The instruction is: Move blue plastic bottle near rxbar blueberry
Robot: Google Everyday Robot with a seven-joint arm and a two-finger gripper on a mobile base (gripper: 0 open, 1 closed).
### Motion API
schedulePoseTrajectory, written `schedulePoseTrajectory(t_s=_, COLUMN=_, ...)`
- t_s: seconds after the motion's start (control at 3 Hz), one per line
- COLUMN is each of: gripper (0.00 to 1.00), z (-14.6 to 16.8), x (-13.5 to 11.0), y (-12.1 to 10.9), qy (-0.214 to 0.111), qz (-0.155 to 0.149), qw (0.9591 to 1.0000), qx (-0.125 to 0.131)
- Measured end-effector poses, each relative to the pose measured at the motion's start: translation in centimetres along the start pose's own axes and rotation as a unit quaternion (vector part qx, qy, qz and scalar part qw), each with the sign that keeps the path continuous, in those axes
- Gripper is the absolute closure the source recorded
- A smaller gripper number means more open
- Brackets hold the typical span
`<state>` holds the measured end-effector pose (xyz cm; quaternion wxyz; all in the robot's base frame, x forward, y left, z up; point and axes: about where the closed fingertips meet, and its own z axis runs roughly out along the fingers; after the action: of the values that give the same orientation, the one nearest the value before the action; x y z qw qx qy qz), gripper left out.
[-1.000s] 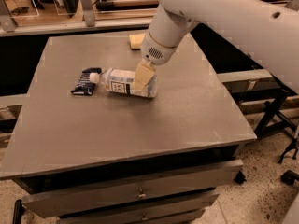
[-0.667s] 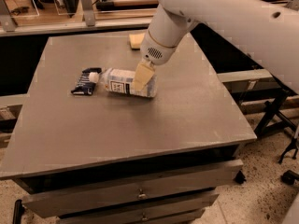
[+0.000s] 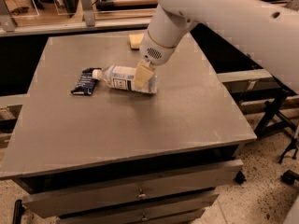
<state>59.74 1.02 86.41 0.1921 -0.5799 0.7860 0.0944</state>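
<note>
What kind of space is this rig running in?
Probably a lab or office test area: grey drawer table, speckled floor, stand legs at right. The end effector is at the blue plastic bottle mid-table.

Matt grey table top (image 3: 140, 129), faintly scuffed. The blue plastic bottle (image 3: 122, 78) is clear glossy plastic with a paper-like label. The rxbar blueberry (image 3: 85, 81) has a dark wrapper with a slight sheen. The gripper (image 3: 143, 74), at the bottle's base end, looks matt tan; the arm (image 3: 224, 13) has a smooth white shell.
</note>
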Motion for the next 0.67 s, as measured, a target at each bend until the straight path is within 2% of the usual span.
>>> schedulePoseTrajectory(t_s=0.33, gripper=0.00, z=-0.5, x=0.3, y=0.1, qy=-0.015, qz=-0.002, qw=0.9998, qx=-0.010)
schedulePoseTrajectory(t_s=0.67, gripper=0.00, z=-4.0, x=1.4, y=0.1, qy=-0.060, qz=-0.016, qw=0.9977, qx=-0.025)
